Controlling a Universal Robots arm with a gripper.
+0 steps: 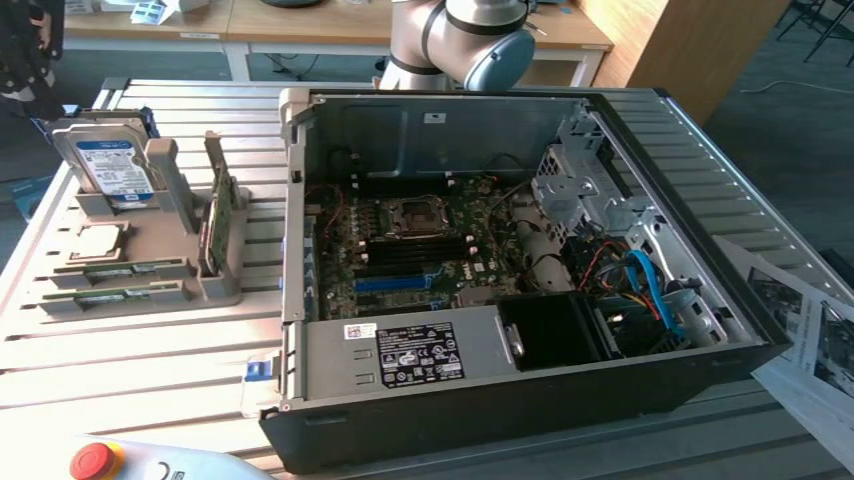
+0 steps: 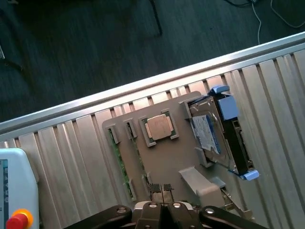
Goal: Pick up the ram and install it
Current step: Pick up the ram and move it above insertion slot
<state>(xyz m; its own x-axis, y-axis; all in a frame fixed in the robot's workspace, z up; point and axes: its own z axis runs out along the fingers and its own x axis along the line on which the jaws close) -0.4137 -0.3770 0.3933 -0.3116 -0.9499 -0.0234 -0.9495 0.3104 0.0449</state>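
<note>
Two slim green ram sticks (image 1: 120, 270) lie in slots of a grey holder (image 1: 160, 240) on the slatted table, at the exterior view's left. In the wrist view one ram (image 2: 121, 167) shows as a thin green edge along the holder (image 2: 167, 157). My gripper (image 2: 163, 188) hangs high above the holder, fingers shut together with nothing between them, well apart from the ram. The open computer case (image 1: 534, 400) lies at centre with its motherboard (image 1: 414, 250) exposed, dark memory slots beside the processor socket. An arm joint (image 1: 467, 40) stands behind the case.
The holder also carries a hard drive (image 1: 110, 165) (image 2: 214, 136), a square silver processor chip (image 1: 96, 242) (image 2: 159, 128) and an upright green card (image 1: 214, 215). A pendant with a red stop button (image 1: 96, 460) (image 2: 14, 220) lies at the table's edge. Papers (image 1: 814, 330) lie at the exterior view's right.
</note>
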